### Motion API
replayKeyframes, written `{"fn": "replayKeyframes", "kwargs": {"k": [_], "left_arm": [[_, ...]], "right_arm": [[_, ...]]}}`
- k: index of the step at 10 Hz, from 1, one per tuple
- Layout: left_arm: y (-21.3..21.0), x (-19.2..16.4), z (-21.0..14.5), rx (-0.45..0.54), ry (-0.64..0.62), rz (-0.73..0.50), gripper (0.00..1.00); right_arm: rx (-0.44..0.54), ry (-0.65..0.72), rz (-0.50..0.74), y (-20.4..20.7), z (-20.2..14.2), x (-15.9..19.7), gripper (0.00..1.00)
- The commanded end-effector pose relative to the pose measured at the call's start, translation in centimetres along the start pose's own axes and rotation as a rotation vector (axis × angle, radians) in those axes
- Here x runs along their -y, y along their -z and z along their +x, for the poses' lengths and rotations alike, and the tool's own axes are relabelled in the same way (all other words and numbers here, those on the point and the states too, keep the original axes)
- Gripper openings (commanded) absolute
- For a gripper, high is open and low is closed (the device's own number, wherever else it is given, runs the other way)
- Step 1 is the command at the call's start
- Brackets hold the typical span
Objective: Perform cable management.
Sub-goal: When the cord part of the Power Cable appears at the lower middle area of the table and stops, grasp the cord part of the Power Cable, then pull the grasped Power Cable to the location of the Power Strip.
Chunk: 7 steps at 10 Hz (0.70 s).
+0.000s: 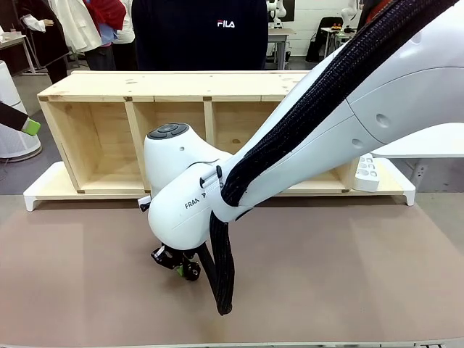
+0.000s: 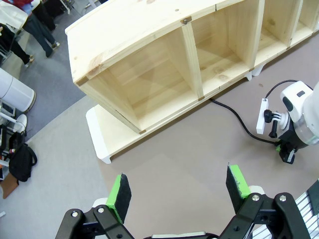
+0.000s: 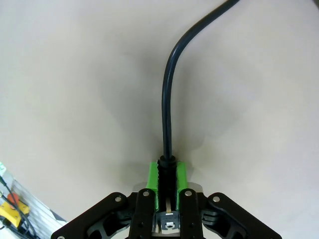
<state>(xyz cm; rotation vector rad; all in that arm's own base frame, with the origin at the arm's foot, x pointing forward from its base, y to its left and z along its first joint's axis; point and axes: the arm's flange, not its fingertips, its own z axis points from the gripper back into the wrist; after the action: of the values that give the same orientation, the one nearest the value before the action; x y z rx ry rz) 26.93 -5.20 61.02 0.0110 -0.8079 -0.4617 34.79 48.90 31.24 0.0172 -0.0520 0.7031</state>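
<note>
The right end effector [image 3: 168, 172] is clamped on the cable [image 3: 167, 99], its green pads squeezing the ribbed collar just behind the plug. It sits low over the bench [image 1: 348, 290], left of the middle and toward the near edge. From there the cord runs across the bench to the foot of the wooden shelf [image 2: 149, 45] at the far edge. The left end effector [image 2: 178, 186] hangs above the bench with its jaws wide apart, holding nothing.

To do this step well, I would keep the grip on the stiff collar and draw the cord slowly and low, so the slack follows without kinking or snagging the shelf's foot.

In the front view the arm and its braided hose [image 1: 221, 268] cover the cable. The pads hide the plug's face. The cord's other end passes out of sight, so I cannot tell whether it is plugged in.
</note>
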Motion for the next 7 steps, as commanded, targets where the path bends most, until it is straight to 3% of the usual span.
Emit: {"fn": "replayKeyframes", "kwargs": {"k": [1,7], "left_arm": [[0.12,-0.08,0.12,0.006,-0.002,0.002,1.00],[0.12,-0.08,0.12,0.006,-0.002,0.002,1.00]], "right_arm": [[-0.011,0.035,-0.003,0.24,-0.15,0.30,0.00],[-0.011,0.035,-0.003,0.24,-0.15,0.30,0.00]]}}
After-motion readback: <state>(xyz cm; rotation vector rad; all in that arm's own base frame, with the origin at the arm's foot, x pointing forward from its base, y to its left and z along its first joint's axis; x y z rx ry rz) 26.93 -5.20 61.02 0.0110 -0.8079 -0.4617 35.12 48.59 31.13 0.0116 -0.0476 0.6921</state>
